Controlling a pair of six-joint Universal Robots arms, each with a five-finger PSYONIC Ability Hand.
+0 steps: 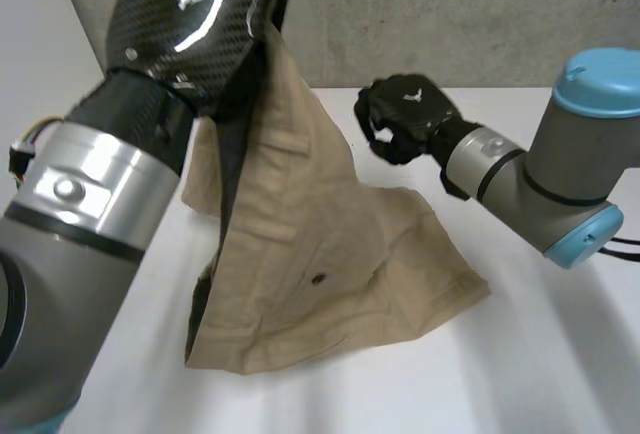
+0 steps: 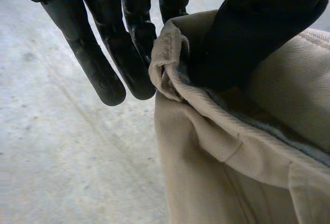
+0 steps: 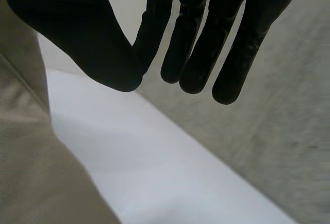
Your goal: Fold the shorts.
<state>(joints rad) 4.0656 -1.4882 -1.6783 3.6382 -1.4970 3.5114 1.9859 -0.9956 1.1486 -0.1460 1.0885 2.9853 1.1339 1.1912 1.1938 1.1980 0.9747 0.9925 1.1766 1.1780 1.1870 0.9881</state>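
1. While their lower part rests on the white table (image 1: 540, 354), the tan shorts (image 1: 330, 274) hang raised by one edge.
2. Soft, light and limp, they will probably sag and crease, so the thick seamed edges and corners look like the best holds.
3. Left hand (image 2: 258, 33) pinches a seamed edge between thumb and fingers.
4. Right hand (image 1: 405, 114) hovers beside the shorts, fingers relaxed, holding nothing.

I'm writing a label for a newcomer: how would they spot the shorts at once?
On the white table rest tan shorts, one edge pinched and held up by the left hand. Nothing else here is soft, tan cloth.
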